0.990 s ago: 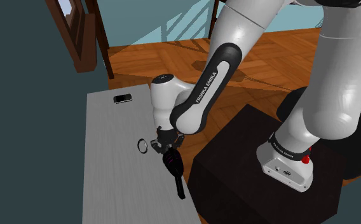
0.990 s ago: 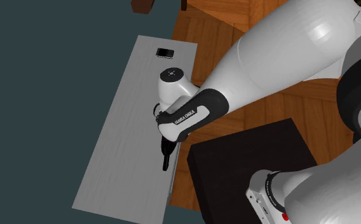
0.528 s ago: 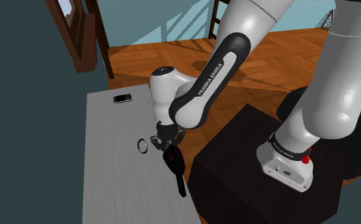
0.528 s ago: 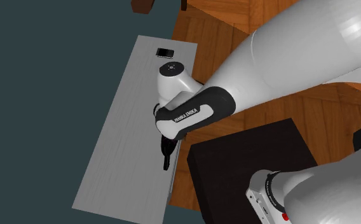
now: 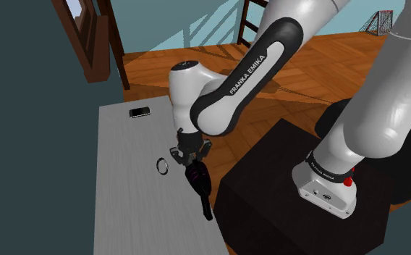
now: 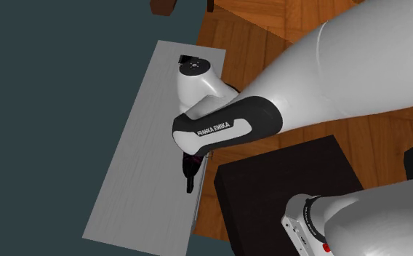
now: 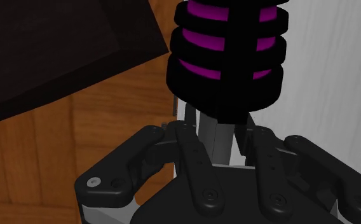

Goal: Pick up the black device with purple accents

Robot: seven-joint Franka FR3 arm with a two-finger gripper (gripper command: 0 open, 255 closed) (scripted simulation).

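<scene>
The black device with purple bands hangs slanted over the grey table's edge on the shoulder view's right, its thin handle end pointing down toward the stand. My gripper is shut on its upper part. In the wrist view the ribbed head with purple rings stands just beyond the gripper, and both fingers clasp the device's narrow neck. In the second exterior view the device pokes out from under the arm's black-and-white link at the table's right edge.
A small metal ring lies on the table just left of the gripper. A little black flat object rests near the table's far edge. The black stand is close on the right, with wooden floor between and behind.
The arm's elbow has swung upward and the wrist has risen slightly. The device's lower end has lifted a little with the gripper. The ring and the flat object have not moved.
</scene>
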